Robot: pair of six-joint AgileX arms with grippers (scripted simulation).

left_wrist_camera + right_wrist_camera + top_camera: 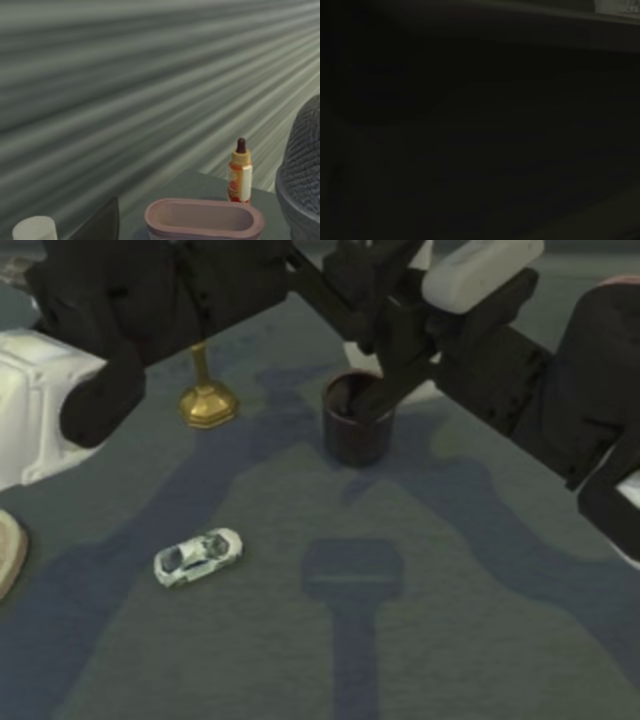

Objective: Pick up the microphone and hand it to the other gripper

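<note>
The microphone's grey mesh head fills the edge of the left wrist view, close to the camera and well above the table; its handle is out of frame. In the top view both arms meet high over the table's far middle. There my left gripper and my right gripper, the other gripper, sit close together in a mass of black parts, and I cannot make out the microphone among them. The right wrist view is dark.
A dark cup stands under the grippers. A gold stand is to its left and a white toy car lies nearer the front. The left wrist view shows a pink tub, a small bottle and a white cylinder.
</note>
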